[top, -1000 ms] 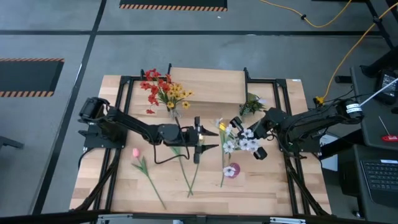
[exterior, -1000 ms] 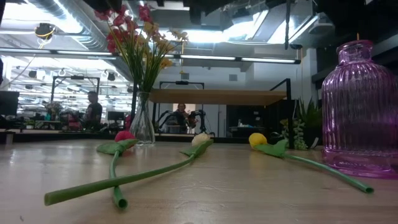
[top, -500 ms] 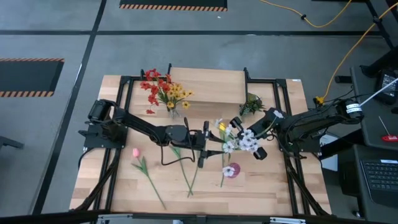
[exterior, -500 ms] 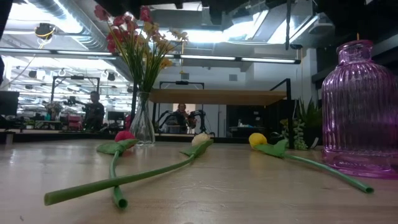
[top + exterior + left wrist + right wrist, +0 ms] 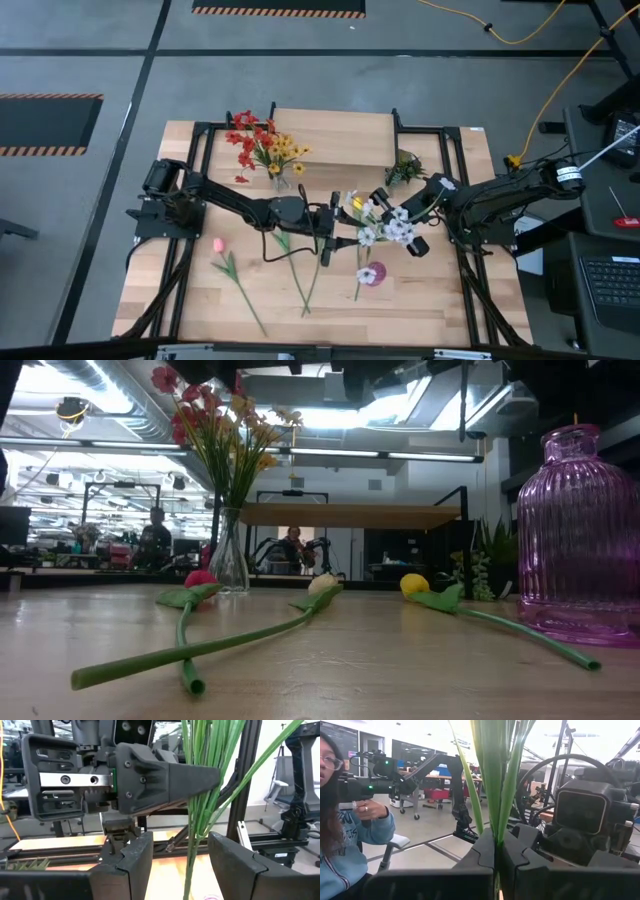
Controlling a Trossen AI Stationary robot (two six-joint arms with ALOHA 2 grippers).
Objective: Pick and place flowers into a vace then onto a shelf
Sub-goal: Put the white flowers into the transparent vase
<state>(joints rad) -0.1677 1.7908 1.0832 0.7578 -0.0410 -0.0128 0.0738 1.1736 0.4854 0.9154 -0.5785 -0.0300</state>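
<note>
Now the left arm has stretched further across the worktop [image 5: 200,300] toward 3 o'clock over the last second, carrying the left gripper [image 5: 181,852] up to the bunch that the right arm holds just right of centre. Its fingers stand apart, 1 on each side of the green stems [image 5: 200,795], not yet touching them as far as the left wrist view shows. The right gripper [image 5: 497,855] has not moved and stays clamped on those stems, holding the white spray [image 5: 385,228] above the worktop.

This looks like a handover, or a 2-gripper steadying of the bunch, being set up. The next step, as I judge it, is for the left gripper to close on the stems before the right 1 lets go.

The shelf [image 5: 335,138] at 12 o'clock carries nothing yet. A clear vase [image 5: 278,182] at about 11 o'clock already holds the red and yellow sprays [image 5: 258,145]. The purple vase [image 5: 578,540], at about 5 o'clock just below the held bunch, is the likely target. 4 tulips lie untouched on the worktop, the pink tulip [image 5: 218,245] at 8 o'clock, so much of the task remains.
</note>
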